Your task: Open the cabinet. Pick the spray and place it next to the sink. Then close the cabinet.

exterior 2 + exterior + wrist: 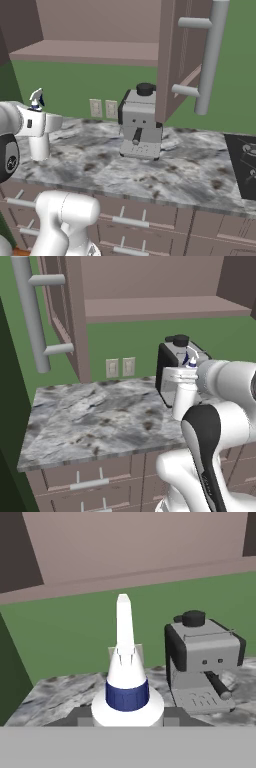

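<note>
The spray [127, 687], a white bottle with a blue band and a slim white head, stands upright between my fingertips. My gripper [127, 719] is shut on it. From the base, the gripper [186, 376] holds the spray [183, 402] above the counter, just in front of the coffee machine. In the right base view the spray [39, 144] hangs at the far left in the gripper [37, 122]. The cabinet [165, 308] is open above, with its shelf bare. Its left door [62, 311] and right door [177, 60] are swung out. The sink is out of view.
A grey coffee machine [141, 125] stands on the marbled counter [95, 416] under the cabinet. Long bar handles [210, 55] stick out from the open doors. Two wall outlets [120, 367] sit on the green wall. A black panel [244, 165] lies at the counter's far right.
</note>
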### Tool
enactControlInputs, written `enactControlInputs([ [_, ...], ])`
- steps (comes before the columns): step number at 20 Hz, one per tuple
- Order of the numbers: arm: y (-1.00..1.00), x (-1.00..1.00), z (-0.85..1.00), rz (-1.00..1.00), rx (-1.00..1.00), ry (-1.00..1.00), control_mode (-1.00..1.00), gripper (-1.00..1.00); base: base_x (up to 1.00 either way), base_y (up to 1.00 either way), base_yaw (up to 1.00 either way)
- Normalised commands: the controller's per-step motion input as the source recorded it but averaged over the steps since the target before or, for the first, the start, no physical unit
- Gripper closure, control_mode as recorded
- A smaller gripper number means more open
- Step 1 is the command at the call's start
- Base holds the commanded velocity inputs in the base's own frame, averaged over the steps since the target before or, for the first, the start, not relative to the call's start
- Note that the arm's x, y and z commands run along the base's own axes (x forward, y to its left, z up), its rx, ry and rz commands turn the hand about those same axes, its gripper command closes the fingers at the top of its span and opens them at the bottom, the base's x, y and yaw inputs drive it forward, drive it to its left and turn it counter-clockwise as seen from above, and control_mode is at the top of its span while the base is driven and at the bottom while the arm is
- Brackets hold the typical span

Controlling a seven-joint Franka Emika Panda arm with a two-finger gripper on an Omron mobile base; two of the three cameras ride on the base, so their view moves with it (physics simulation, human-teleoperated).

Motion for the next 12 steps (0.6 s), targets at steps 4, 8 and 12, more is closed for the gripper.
enactControlInputs([
  [4, 0.0, 0.0, 0.0, 0.0, 0.0, 0.0, 1.0, 1.0, 0.0, 0.0, 0.0],
  [8, 0.0, 0.0, 0.0, 0.0, 0.0, 0.0, 1.0, 1.0, -0.42, -0.05, 0.0],
  [12, 0.0, 0.0, 0.0, 0.0, 0.0, 0.0, 1.0, 1.0, -0.84, -0.08, 0.0],
])
